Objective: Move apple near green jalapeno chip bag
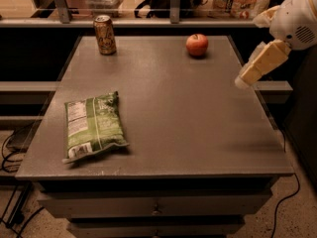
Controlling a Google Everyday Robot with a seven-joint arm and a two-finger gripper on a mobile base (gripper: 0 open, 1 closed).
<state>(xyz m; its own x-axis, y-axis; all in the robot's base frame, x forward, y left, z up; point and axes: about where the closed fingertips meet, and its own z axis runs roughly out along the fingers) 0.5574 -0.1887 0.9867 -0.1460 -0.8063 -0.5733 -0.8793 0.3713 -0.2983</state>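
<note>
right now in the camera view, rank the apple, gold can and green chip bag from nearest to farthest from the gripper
1. apple, back right, closest to the gripper on the right side.
2. gold can, back left, and green chip bag, front left: too close to call.
</note>
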